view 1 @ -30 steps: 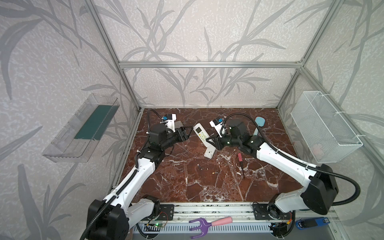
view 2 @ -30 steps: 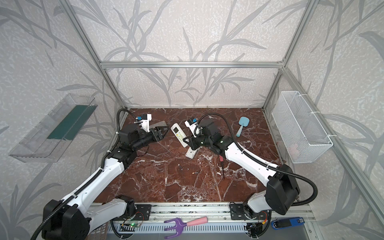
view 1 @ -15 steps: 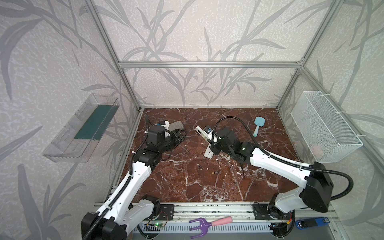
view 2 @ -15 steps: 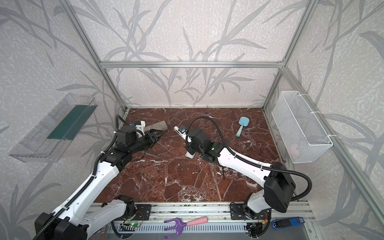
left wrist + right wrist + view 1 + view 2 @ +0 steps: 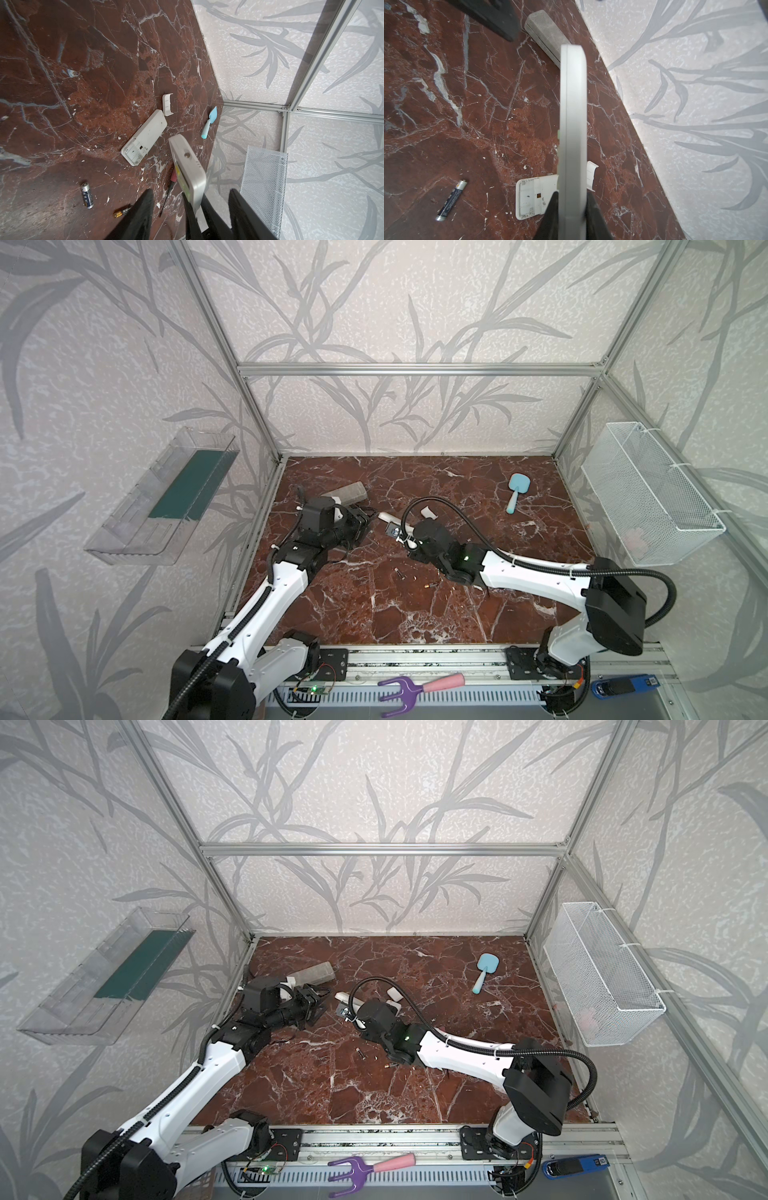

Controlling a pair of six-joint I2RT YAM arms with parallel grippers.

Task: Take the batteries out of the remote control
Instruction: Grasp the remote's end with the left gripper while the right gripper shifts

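Batteries (image 5: 87, 195), 2, lie loose; right jaws clamp 1 of 2 remotes (image 5: 188, 170), left jaws open, empty

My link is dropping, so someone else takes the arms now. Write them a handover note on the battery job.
Right gripper: shut on the white remote, lifted off the tabletop.
Left gripper: open, near that remote, not gripping it.
Done: second remote lies face down, compartment open and empty, cover beside it; two batteries loose on the tabletop.
Left: the held remote may hold batteries; cannot tell from here.
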